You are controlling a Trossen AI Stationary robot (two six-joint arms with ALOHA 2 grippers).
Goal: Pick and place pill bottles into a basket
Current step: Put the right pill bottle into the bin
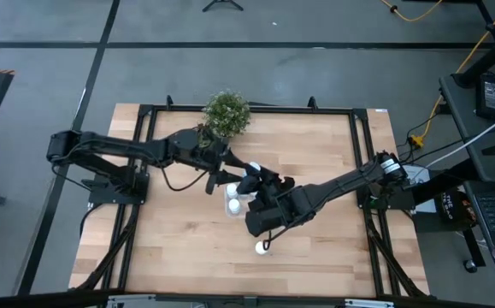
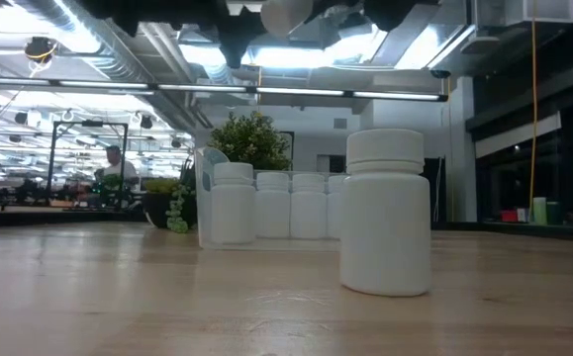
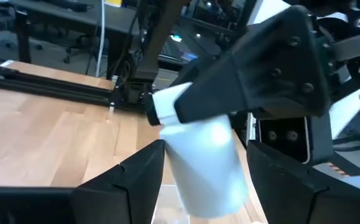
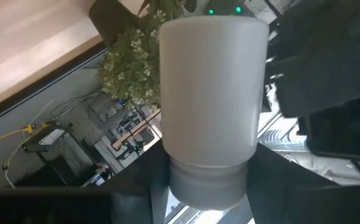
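Observation:
My right gripper (image 1: 256, 175) is shut on a white pill bottle (image 1: 254, 168), held in the air above the clear basket (image 2: 204, 198). Several white bottles (image 2: 271, 205) stand in that basket. My left gripper (image 1: 227, 177) reaches in from the table's left, open, its fingers (image 3: 139, 180) standing on either side of the held bottle's body (image 3: 207, 162). I cannot tell whether they touch it. One more bottle (image 1: 263, 248) stands upright on its base on the wood nearer the table's front edge, large in the low view (image 2: 385, 213). My right gripper pinches the bottle at its cap end (image 4: 207, 180) between its two fingers, so the body (image 4: 207, 87) sticks out past them. The fingers come from the table's right and near side, roughly level. The bottle is lifted clear, tilted, above the basket.
A small potted green plant (image 1: 226, 113) stands at the far edge, just behind my left arm. Black frame rails (image 1: 354, 154) border the wooden table top. Bare wood lies at the near left (image 1: 162, 239) and near right.

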